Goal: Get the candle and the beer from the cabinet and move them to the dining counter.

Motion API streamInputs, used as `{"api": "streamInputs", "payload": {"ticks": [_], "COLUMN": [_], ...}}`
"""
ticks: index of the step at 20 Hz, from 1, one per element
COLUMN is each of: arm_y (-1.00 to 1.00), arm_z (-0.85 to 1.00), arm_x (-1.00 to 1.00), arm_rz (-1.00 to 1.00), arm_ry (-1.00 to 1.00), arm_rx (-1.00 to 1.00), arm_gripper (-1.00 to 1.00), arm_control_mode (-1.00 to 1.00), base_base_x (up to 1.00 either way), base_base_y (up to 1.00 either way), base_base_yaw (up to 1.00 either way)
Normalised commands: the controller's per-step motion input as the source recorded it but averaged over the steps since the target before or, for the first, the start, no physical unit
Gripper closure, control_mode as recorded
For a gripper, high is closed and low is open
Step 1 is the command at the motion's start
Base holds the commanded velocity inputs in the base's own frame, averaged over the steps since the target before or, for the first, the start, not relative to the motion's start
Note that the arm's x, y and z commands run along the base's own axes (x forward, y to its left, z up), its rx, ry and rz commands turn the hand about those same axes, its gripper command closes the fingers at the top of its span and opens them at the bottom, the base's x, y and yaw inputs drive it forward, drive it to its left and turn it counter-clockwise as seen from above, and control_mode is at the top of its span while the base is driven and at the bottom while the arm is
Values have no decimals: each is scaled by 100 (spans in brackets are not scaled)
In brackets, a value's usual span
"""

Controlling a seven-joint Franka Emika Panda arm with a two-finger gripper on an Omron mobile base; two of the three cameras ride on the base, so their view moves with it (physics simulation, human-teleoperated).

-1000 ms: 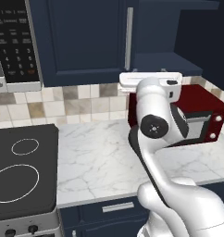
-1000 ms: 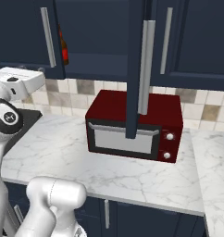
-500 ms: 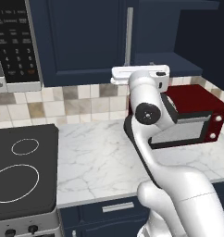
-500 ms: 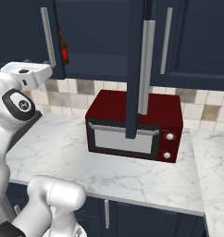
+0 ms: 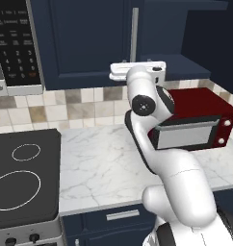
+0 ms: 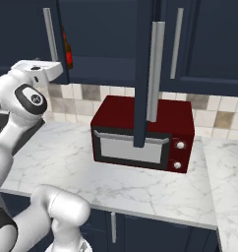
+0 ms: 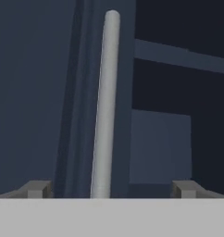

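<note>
**Open hand lined up on the cabinet door handle, nothing held**

Far left in the left base view: black microwave keypad panel [image 5: 12,45] above a black glass cooktop [image 5: 22,180], both well clear of the work. Right of these, white grey-veined marble desk [image 5: 99,168] under a beige tile backsplash [image 5: 65,103].

Centre: white robot hand [image 5: 137,71] raised to the lower edge of the dark navy wall cabinet [image 5: 89,38], just below its long vertical silver bar handle [image 5: 134,33]. In the hand view, fingertips [image 7: 37,189] spread fully wide, at either side of the same bar handle [image 7: 104,106]; handle between them, not touched as far as can be told. Nothing gripped.

Key relation: handle's long axis upright, running away from the hand toward the top of the hand view; fingers straddling it across its short width, so closing should pinch the bar squarely. Door beside it looks shut, the cabinet's other door wide open, with a dark interior and a shelf edge to the right of the bar.

Brown glass beer bottle with red label [image 6: 67,49] inside the cabinet, seen in the right base view through the gap just right of the hand [image 6: 44,69], upright, partly hidden by the door edge. Candle too small or hidden to place.

Right: red boxy toaster oven [image 6: 143,133] on the desk, an open navy door edge with its own silver bar [image 6: 153,74] hanging in front of it.

Judgement: door-opening stage, neither item yet fetched.
</note>
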Motion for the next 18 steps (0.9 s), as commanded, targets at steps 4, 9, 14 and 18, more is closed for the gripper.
{"api": "streamInputs", "payload": {"ticks": [4, 9, 14, 18], "arm_y": [0, 0, 0, 0], "arm_z": [0, 0, 0, 0], "arm_x": [37, 36, 34, 34], "arm_rz": [5, 6, 5, 4], "arm_ry": [-1, -1, 0, 0], "arm_rx": [0, 0, 0, 0], "arm_gripper": [-100, -100, -100, 100], "arm_control_mode": [-100, -100, -100, -100], "base_base_x": [0, 0, 0, 0], "base_base_y": [0, 0, 0, 0], "base_base_yaw": [0, 0, 0, 0]}}
